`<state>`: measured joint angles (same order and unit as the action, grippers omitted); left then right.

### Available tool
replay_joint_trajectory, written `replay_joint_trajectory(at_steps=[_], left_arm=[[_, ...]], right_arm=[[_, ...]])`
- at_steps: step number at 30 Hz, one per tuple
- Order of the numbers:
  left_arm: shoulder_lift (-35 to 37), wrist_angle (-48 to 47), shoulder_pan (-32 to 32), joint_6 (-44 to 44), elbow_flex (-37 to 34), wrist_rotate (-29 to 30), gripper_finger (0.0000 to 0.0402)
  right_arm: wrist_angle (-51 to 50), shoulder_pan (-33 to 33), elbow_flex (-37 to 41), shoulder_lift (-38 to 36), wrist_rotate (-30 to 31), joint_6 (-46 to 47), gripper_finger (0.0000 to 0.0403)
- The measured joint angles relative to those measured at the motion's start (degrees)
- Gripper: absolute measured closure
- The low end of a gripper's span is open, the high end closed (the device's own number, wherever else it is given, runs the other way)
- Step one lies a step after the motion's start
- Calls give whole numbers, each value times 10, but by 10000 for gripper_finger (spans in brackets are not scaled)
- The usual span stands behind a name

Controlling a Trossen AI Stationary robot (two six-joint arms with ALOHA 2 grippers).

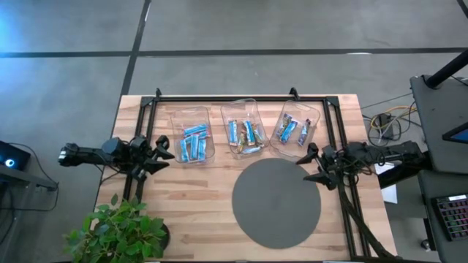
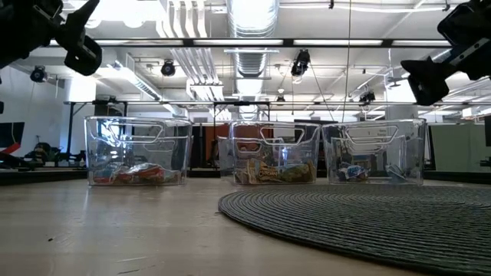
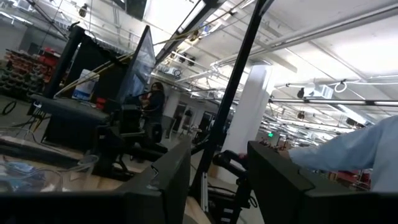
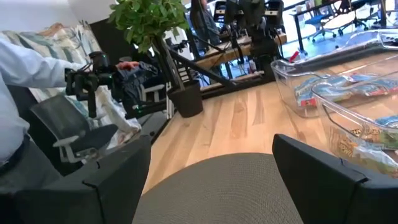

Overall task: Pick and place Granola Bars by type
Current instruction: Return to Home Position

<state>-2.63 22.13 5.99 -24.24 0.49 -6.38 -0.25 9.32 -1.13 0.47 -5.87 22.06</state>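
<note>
The granola bars lie in three clear bins at the far side of the table. The left bin holds blue bars. The middle bin holds blue and tan bars. Blue and multicoloured bars are in the right bin. My left gripper hovers open and empty over the table's left side, near the left bin. My right gripper hovers open and empty at the right, over the rim of the grey mat. Both grippers hang well above the tabletop in the low view.
A round grey woven mat covers the near middle of the table. A potted plant stands at the near left corner. Black frame rails run along the far edge and both sides. A person's sleeve shows beyond the table.
</note>
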Motion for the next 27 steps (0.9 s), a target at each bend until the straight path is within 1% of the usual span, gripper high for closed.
replay_joint_trajectory(at_steps=[3, 5, 8, 12, 17, 23, 27], left_arm=[[26, -11, 0, 0, 0, 0, 260], [26, -22, -1, 0, 0, 3, 260], [26, -13, -1, 0, 0, 4, 260], [26, -42, -1, 0, 0, 4, 260], [26, -44, -3, 0, -1, 3, 260], [26, -61, -26, 0, -1, 3, 260], [26, -62, -29, 0, -1, 3, 260]], right_arm=[[1, 0, 0, -5, 0, 0, 78], [12, 0, 3, -5, 0, 0, 78], [15, 0, 6, -5, 1, 0, 78], [15, 0, 6, -5, 1, 0, 78], [15, 0, 6, -5, 1, 0, 78], [15, 0, 6, -5, 1, 0, 78], [15, 0, 6, -5, 2, 0, 78]])
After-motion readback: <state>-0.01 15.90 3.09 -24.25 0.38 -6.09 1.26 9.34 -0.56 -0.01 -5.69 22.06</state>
